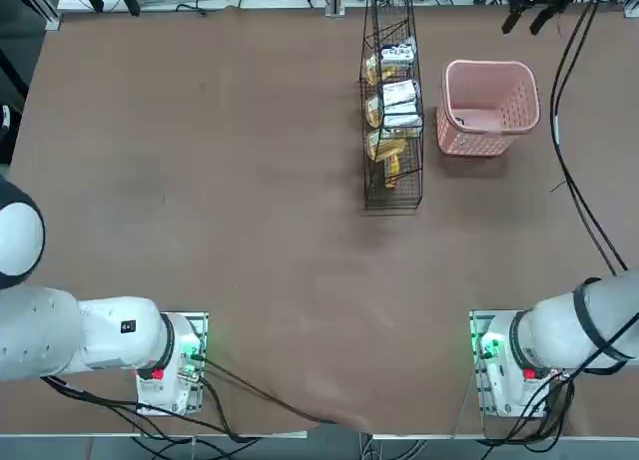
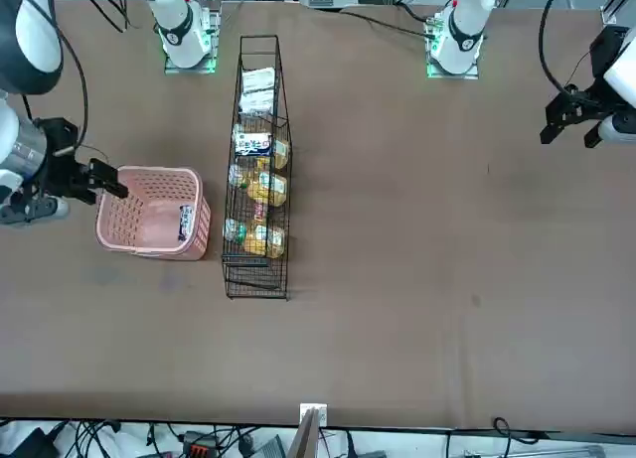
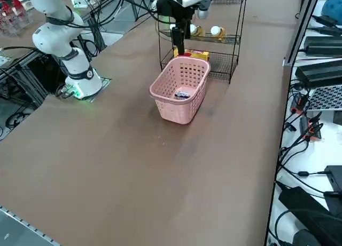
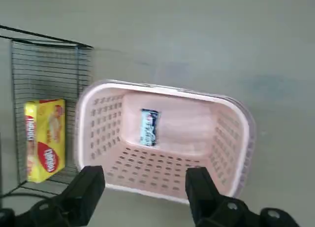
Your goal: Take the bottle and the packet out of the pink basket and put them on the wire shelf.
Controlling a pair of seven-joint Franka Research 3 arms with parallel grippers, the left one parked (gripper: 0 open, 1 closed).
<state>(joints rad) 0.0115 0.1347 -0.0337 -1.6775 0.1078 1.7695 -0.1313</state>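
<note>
From overhead, the pink basket (image 1: 489,106) sits just beside the wire shelf (image 1: 391,111), which already carries bottles and white packets. From the front, the right gripper (image 2: 111,188) hangs at the basket's outer edge, near the rim. From the side, one small packet (image 3: 182,94) lies on the basket floor. At the wrist, the jaws stand wide and empty above it. The packet lies flat, so I judge the fingers may skid over it or knock the rim.

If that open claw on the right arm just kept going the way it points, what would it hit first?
Probably the pink basket: the right gripper hangs open, pointing down over its near rim, so a finger might catch the rim before reaching the packet inside. Depth is unclear.
</note>
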